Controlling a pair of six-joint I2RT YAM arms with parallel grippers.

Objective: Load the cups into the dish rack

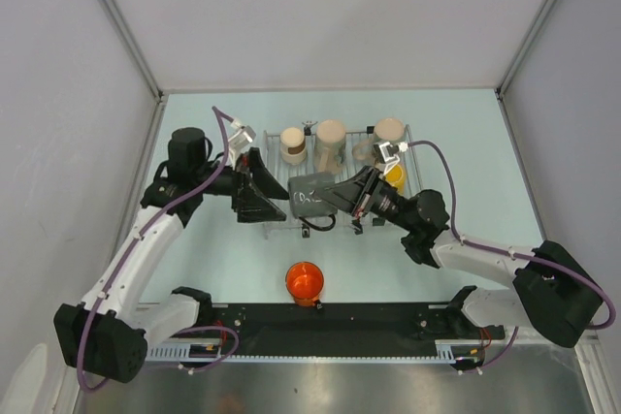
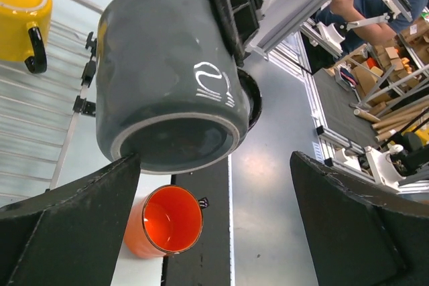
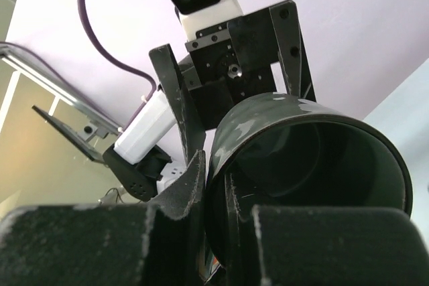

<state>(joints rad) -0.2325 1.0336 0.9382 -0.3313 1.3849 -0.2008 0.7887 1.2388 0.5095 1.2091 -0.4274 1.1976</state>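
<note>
My right gripper (image 1: pixel 340 197) is shut on the rim of a dark grey-green cup (image 1: pixel 312 196), one finger inside it and one outside (image 3: pixel 194 179). It holds the cup on its side above the dish rack (image 1: pixel 312 147). The cup (image 2: pixel 167 85) shows large in the left wrist view, base toward the camera. My left gripper (image 1: pixel 275 193) stands open just left of the cup, with nothing between its fingers (image 2: pixel 74 219). Three beige cups (image 1: pixel 331 138) and a yellow cup (image 1: pixel 395 176) sit on the rack. An orange cup (image 1: pixel 304 281) lies on the table near the front edge.
A black strip (image 1: pixel 369 332) runs along the near edge between the arm bases, just in front of the orange cup (image 2: pixel 167 222). Grey walls close in the table on the left, back and right. The rack's wire bars (image 2: pixel 33 132) and the yellow cup (image 2: pixel 20 11) show in the left wrist view.
</note>
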